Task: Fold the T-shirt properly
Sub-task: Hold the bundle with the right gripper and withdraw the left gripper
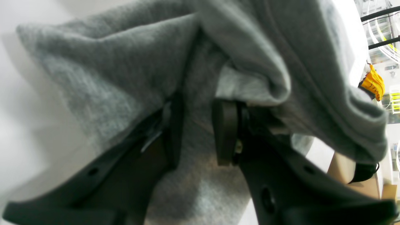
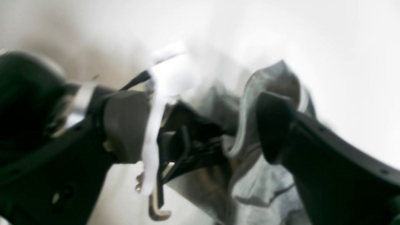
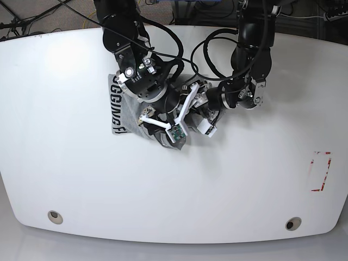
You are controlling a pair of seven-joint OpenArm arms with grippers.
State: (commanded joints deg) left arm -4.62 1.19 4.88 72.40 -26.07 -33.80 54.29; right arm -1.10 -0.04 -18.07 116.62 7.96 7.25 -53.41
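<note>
The heather-grey T-shirt (image 3: 128,110) lies bunched on the white table (image 3: 244,179) left of centre, with dark block lettering (image 3: 116,106) along its left edge. Both arms meet over its right side. In the left wrist view my left gripper (image 1: 200,125) is shut on a thick fold of the T-shirt (image 1: 109,62), and cloth drapes over the right finger (image 1: 225,134). In the right wrist view my right gripper (image 2: 200,128) stands open, fingers wide apart. The T-shirt (image 2: 265,193) and parts of the other arm's gripper sit between those fingers. Most of the shirt is hidden under the arms in the base view.
A red rectangular marking (image 3: 321,171) sits near the table's right edge. Two round holes (image 3: 54,216) (image 3: 293,223) lie near the front edge. Cables run behind the table's far edge. A yellow object (image 1: 373,82) shows beyond the table in the left wrist view.
</note>
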